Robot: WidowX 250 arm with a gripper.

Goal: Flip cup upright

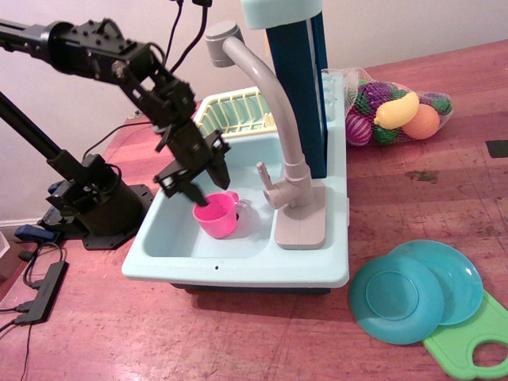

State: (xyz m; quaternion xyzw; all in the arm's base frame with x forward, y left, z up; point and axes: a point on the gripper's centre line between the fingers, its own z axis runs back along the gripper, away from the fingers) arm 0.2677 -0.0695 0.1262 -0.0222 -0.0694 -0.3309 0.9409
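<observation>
One glossy pink cup (216, 217), tapered and round, stands upright in the pale blue plastic sink (171, 246). Black fingers (194, 176) hang spread just above its rim.

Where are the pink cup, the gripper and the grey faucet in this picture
pink cup (216, 219), main camera view, front of its body just below the rim
gripper (196, 181), main camera view, midway between its fingertips, above the cup
grey faucet (274, 99), main camera view, curved neck
</observation>
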